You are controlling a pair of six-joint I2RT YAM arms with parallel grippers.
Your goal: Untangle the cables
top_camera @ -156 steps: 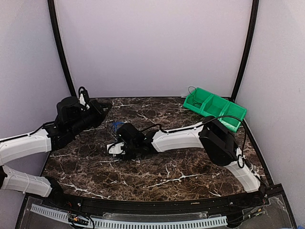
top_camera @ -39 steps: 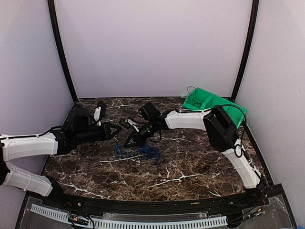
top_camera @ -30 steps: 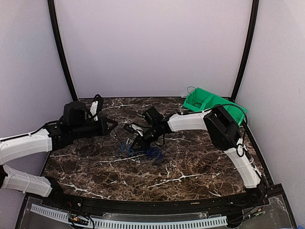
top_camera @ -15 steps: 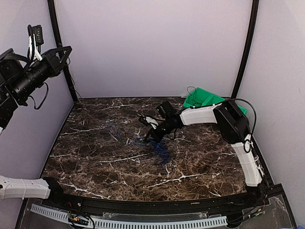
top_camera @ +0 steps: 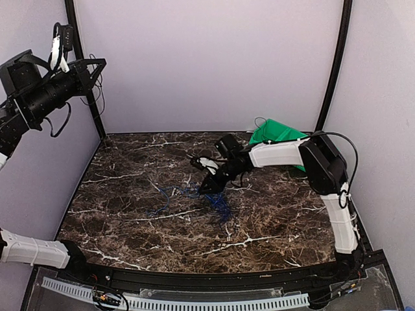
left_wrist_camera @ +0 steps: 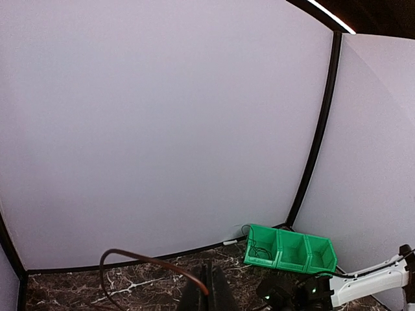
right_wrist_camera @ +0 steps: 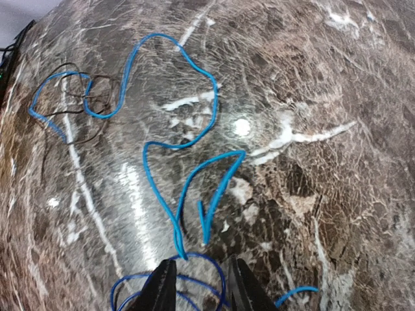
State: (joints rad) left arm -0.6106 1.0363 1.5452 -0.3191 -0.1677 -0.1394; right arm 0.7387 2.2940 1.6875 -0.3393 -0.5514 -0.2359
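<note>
Cables (top_camera: 194, 196): thin blue wires lie loose on the marble table (top_camera: 279, 220), about mid-table, a bit R of centre, spread in open loops rather than a tight clump. One blue cable (right_wrist_camera: 181, 139) snakes away from the R gripper (right_wrist_camera: 200, 277). At its far end a thin black wire (right_wrist_camera: 91, 97) crosses a blue loop, so that tangle isn't freed yet.

R gripper sits low over the near end of that strand, tips parted w/ a clear gap. The strand runs btwn them but isn't pinched.

L gripper (top_camera: 93, 65) is high at far left, well above the table, fingers (left_wrist_camera: 220, 295) pressed together. A dark cable (left_wrist_camera: 130, 256) arcs into the tips and looks pinched there; thin dark wire dangles below it in the top view.

Step, my read: separating strands. L holds a black one high, R is btwn grips. Next move prob needs R to rise to the dark wire hanging from L and grip it there, gently, so the loops don't cinch.

Views: only R wrist shows the crossing and the tip gap; the top cam gives just a blue scribble. L wrist shows no table cables, only back wall, green bin (left_wrist_camera: 288, 249) and R arm. Only the top cam shows L's height.
</note>
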